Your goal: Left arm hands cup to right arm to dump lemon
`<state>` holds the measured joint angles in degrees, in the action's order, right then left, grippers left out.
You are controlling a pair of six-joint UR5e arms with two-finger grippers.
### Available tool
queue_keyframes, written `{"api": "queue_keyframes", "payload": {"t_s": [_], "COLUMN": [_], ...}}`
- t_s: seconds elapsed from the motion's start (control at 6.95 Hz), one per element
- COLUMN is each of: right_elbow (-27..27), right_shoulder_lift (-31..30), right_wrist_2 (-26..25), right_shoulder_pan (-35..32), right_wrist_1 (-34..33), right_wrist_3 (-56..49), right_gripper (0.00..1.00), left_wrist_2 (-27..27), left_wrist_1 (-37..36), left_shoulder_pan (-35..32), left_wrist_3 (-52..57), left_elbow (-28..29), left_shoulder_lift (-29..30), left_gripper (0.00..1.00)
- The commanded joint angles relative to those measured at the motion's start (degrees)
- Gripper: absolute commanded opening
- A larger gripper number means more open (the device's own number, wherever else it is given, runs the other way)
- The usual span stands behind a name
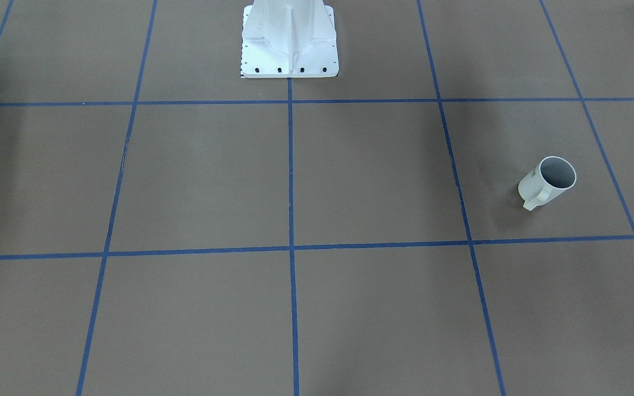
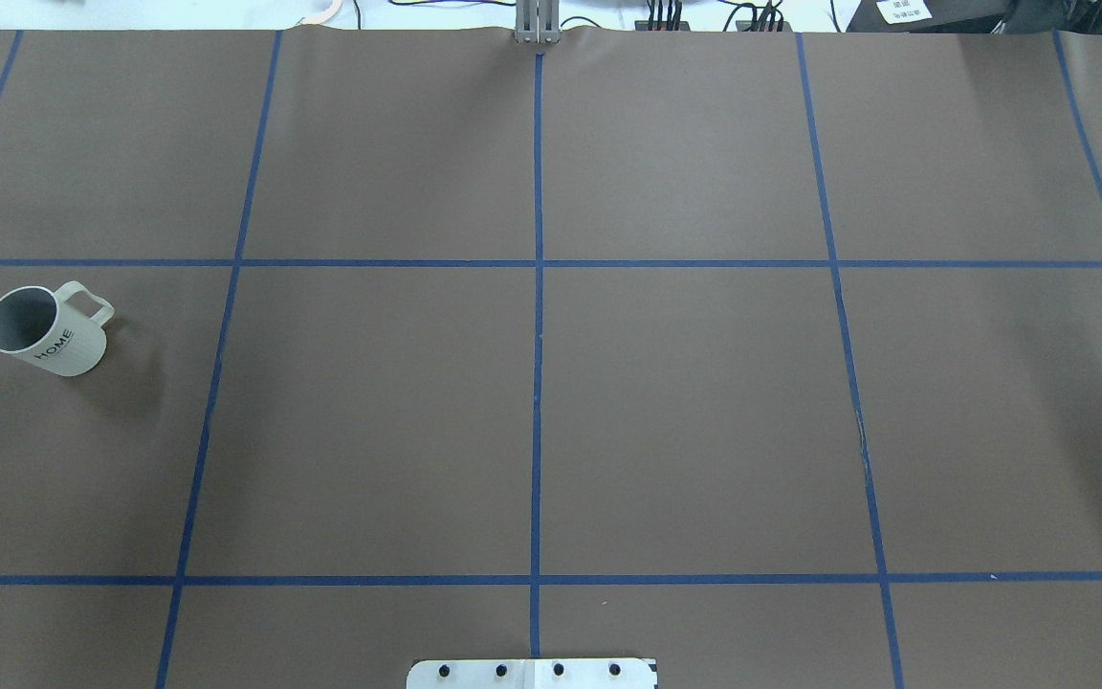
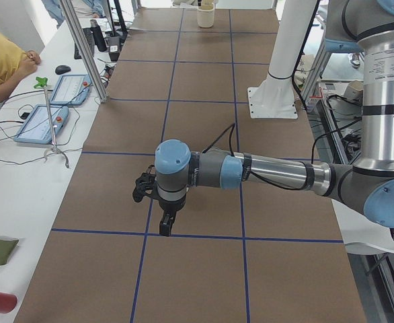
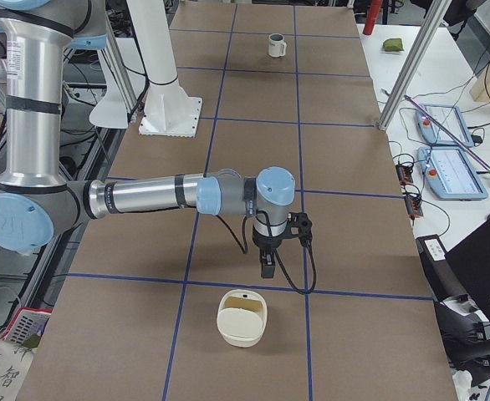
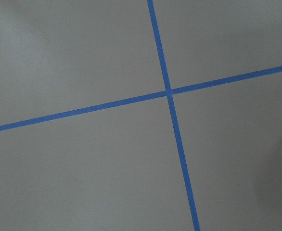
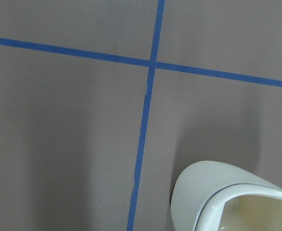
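I see the cup [image 4: 275, 46] upright, well apart from the right claw [image 4: 267, 269] — whether it or the left claw [image 3: 165, 227] is open, I cannot tell.

Silver-grey arms [image 3: 278, 173], pale-blue joint caps [image 3: 173, 158]

White cup [image 2: 49, 335], grey inside; brown table [image 2: 704, 411] with blue tape grid [image 2: 538, 383].

Blue tape lines [image 2: 538, 383] grid a brown paper-covered table [image 2: 694, 421]. A white metal pedestal base [image 1: 289, 44] stands on it; a cream oval plastic tub [image 4: 242, 334] sits upright near one end.
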<state>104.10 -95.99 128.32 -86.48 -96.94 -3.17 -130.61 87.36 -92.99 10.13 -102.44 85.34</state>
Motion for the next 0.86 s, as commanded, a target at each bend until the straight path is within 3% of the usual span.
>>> {"api": "queue_keyframes", "payload": {"t_s": [0.0, 0.29, 0.72], "right_elbow": [0.14, 0.23, 4.45], "right_shoulder_lift": [0.18, 0.71, 0.8], "right_wrist_2": [0.0, 0.0, 0.09], "right_shoulder_pan": [0.09, 0.09, 0.17], "right_wrist_1": [0.0, 0.09, 0.0], "right_wrist_3": [0.0, 0.53, 0.44], "right_gripper": [1.0, 1.0, 1.0], "left_wrist_2": [0.61, 0.26, 0.09], "left_wrist_1": [0.78, 2.55, 2.72], "left_shoulder_pan": [1.74, 2.29, 2.37], "left_wrist_3": [0.24, -0.02, -0.63], "left_elbow": [0.05, -0.39, -2.58], "left_shoulder_lift": [-0.18, -0.53, 0.08], "left_gripper": [1.0, 1.0, 1.0]}}
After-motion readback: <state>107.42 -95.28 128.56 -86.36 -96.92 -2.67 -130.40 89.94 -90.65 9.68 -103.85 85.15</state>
